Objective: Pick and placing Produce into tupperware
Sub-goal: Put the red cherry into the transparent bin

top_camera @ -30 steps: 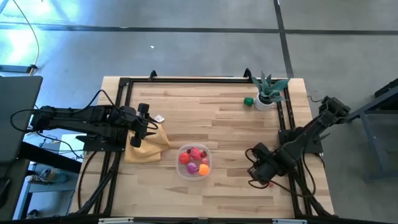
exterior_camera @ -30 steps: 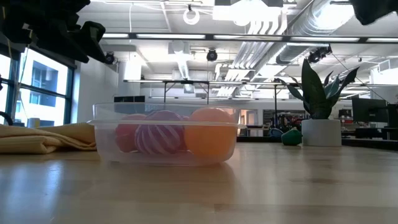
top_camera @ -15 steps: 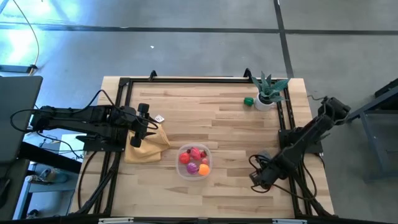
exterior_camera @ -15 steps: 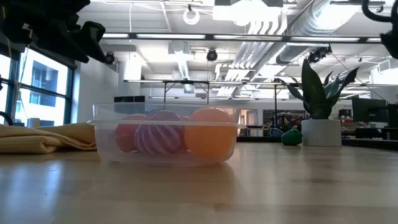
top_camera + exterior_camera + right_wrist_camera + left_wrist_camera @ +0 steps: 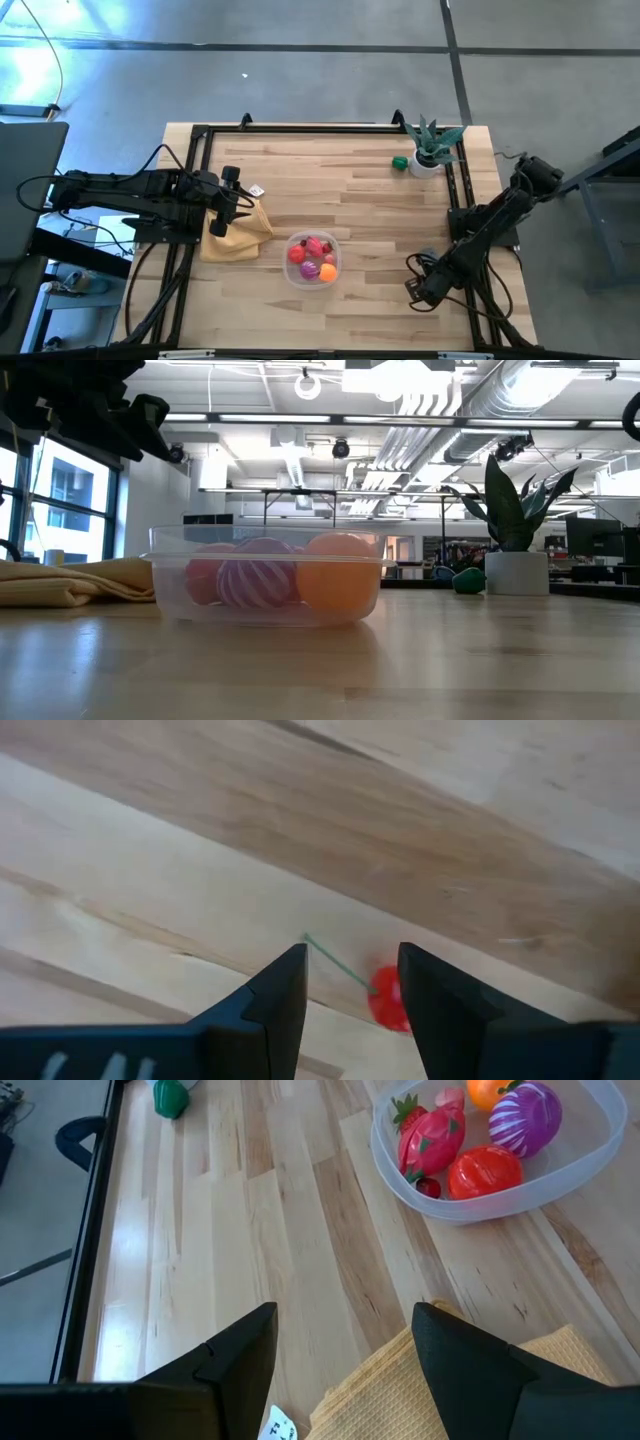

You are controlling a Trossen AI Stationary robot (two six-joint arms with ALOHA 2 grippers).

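Clear tupperware (image 5: 312, 274) holds red, orange and purple-white striped produce (image 5: 527, 1116); yellow cloth (image 5: 238, 232).

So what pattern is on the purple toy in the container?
White stripes on the magenta-purple toy, clearest in the left wrist view.

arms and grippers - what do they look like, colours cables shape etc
Both arms are matte black, built of jointed boxy segments with loose black cables looping beside them. The left gripper and the right gripper each end in two dark fingers, flat, broad and tapering to angled tips. White markings are visible on the right gripper.
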